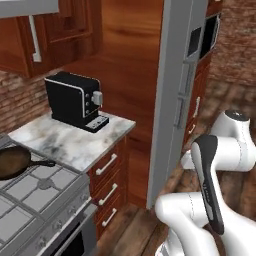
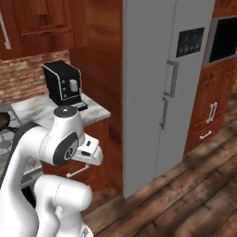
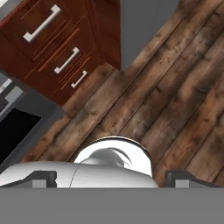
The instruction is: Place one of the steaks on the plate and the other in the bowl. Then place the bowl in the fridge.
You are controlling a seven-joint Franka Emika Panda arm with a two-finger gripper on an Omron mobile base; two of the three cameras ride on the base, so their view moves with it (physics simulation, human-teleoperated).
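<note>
The tall light-grey fridge stands right of the counter with its doors shut; its bottom corner appears at the top of the hand view. My gripper is folded in close to the arm and points down at the wooden floor. Its two dark fingertips sit wide apart, so it is open and holds nothing. The steaks, the plate and the bowl are out of view.
A black coffee machine sits on the marble counter. A frying pan rests on the stove. Wooden drawers lie below. A wall oven is right of the fridge, with open floor in front.
</note>
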